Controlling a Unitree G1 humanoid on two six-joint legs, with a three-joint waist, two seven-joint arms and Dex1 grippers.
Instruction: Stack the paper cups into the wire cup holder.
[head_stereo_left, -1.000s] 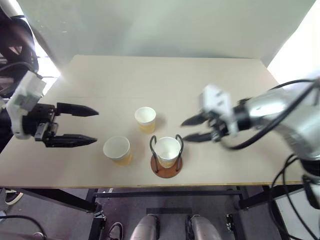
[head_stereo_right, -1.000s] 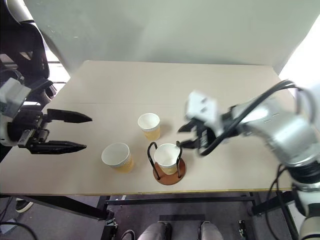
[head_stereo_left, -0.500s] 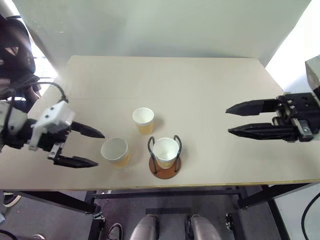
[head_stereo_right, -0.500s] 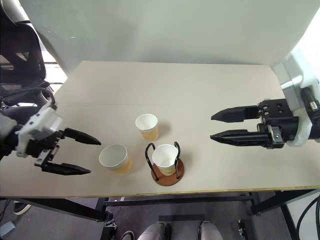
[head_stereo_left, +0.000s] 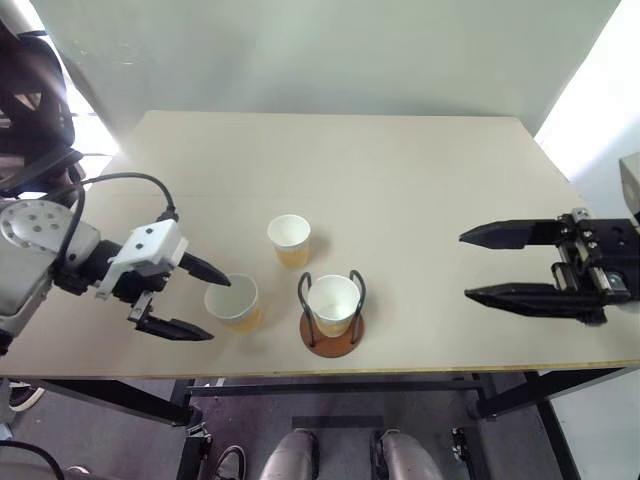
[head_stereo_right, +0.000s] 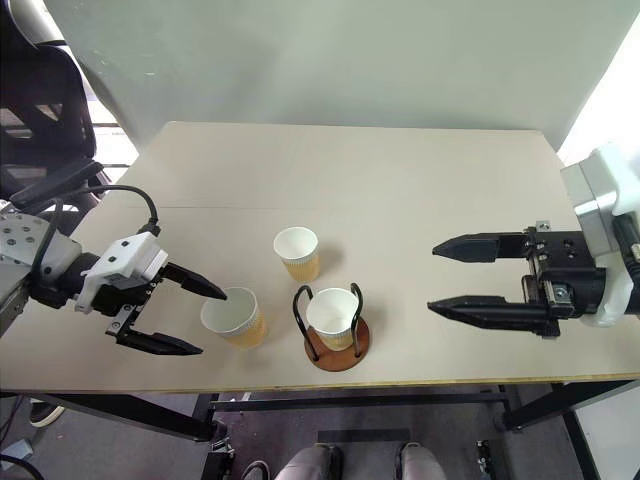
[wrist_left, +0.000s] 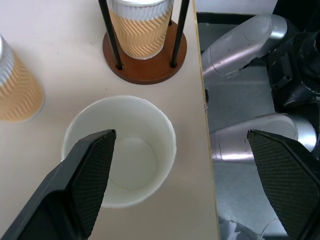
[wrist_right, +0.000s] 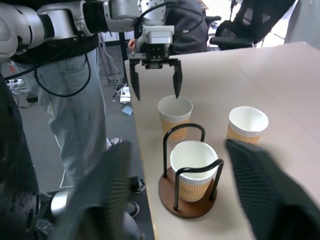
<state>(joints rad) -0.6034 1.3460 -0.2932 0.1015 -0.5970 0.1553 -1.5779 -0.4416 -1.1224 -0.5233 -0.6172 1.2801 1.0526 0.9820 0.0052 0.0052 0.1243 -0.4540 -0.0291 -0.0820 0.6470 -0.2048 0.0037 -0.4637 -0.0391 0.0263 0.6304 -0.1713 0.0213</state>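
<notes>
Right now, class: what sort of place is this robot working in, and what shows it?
Probably an office or lab test area: a plain table against a bare wall, office chairs behind, and a person standing close by.

Wire cup holder: round reddish-brown wooden base, two upright black wire loops, standing near the worktop's front edge. One paper cup sits upright inside it between the loops, tan ribbed outside, white inside, rim up. Second cup upright just left of the holder, not touching it. Third cup upright behind the holder, slightly left, apart from both other cups.
</notes>
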